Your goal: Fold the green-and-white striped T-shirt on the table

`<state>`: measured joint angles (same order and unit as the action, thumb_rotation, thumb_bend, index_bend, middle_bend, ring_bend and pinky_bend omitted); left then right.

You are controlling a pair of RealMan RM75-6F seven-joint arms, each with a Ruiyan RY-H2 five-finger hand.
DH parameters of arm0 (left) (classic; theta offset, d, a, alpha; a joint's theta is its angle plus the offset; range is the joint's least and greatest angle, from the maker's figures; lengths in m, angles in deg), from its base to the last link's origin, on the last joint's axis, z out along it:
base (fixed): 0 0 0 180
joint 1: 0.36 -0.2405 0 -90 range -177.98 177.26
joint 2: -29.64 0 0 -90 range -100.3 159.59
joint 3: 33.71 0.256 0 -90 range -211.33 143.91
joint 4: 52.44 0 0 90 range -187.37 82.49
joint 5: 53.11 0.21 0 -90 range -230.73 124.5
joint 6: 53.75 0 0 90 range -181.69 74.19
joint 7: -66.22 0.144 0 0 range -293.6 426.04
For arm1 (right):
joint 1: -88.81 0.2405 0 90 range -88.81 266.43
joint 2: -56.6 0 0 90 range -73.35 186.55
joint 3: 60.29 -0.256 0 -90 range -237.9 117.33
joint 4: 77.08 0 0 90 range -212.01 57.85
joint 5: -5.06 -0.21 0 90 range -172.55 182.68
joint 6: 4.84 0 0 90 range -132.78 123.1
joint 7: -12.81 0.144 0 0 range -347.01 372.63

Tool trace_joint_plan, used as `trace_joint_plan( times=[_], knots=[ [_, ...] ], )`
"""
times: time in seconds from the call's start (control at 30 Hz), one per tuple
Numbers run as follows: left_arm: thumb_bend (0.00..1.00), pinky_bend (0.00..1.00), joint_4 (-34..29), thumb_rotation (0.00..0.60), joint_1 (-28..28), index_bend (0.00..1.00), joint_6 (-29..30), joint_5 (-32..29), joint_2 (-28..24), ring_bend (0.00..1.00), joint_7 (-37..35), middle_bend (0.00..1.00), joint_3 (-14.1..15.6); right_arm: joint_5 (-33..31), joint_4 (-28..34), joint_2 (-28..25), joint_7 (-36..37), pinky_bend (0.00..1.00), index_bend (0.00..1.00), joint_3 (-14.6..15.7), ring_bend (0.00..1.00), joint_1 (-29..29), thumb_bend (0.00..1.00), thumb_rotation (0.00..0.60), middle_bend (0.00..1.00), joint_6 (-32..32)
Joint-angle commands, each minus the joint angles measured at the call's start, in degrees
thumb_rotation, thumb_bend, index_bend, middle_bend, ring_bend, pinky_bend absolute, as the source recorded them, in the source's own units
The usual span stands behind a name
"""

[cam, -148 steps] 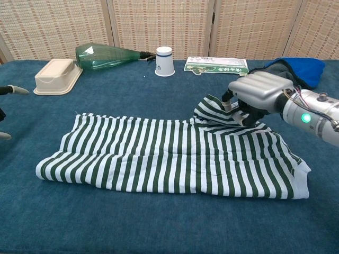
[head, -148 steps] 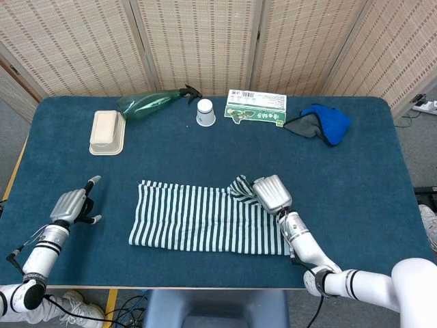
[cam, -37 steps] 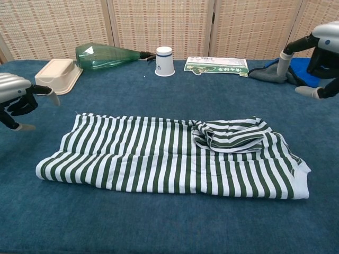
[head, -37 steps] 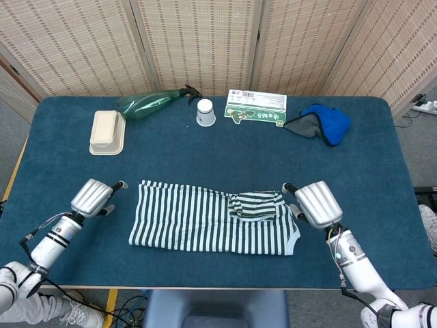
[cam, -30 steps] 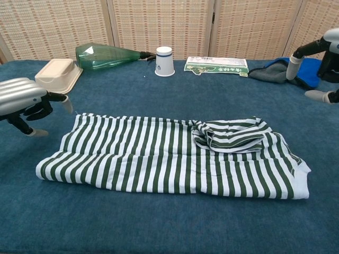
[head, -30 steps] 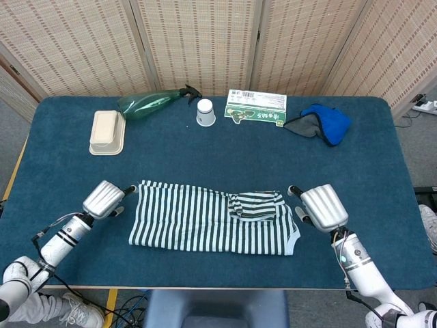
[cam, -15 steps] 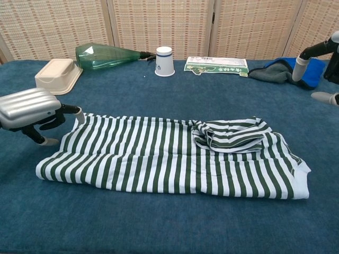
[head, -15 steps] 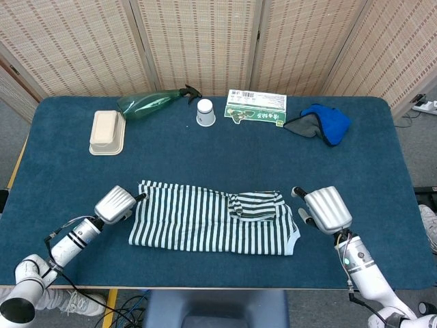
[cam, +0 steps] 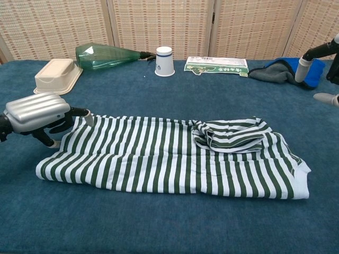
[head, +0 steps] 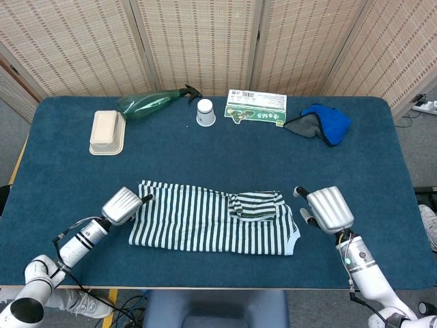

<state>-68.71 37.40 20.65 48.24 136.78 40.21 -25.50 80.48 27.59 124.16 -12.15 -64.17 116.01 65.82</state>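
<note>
Left hand moved in to the shirt's left end; right hand backed off right.
Your left hand [cam: 37, 114] sits at the T-shirt [head: 212, 219] edge, fingers apart, gripping nothing, likely set to lift it. Shirt lies mid-surface, long axis left-right, sleeve folded in. Right hand [head: 326, 208] hovers spread, empty.
</note>
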Motion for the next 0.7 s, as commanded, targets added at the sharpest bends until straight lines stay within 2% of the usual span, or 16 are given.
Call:
trace_joint_plan(
  times=[0.03, 0.5, 0.7],
  knots=[
    [0.22, 0.95, -0.1, 0.6, 0.1, 0.34, 0.0, -0.2, 0.2, 0.8, 0.0, 0.87, 0.1, -0.1, -0.1, 0.0, 0.2, 1.0, 0.38, -0.1, 1.0, -0.1, 0.35, 0.6, 0.97, -0.2],
    [0.22, 0.95, -0.6, 0.6, -0.3, 0.4, 0.8, -1.8, -0.3, 0.8, -2.3, 0.87, -0.4, 0.3, -1.1, 0.5, 1.7, 1.0, 0.38, -0.7, 1.0, -0.7, 0.35, 0.6, 0.97, -0.8],
    [0.29, 0.95, -0.4, 0.6, -0.4, 0.43, 0.4, -1.9, -0.3, 0.8, -2.0, 0.87, -0.1, 0.4, -1.4, 0.6, 1.9, 1.0, 0.38, -0.9, 1.0, -0.7, 0.35, 0.6, 0.97, -1.2]
  ],
)
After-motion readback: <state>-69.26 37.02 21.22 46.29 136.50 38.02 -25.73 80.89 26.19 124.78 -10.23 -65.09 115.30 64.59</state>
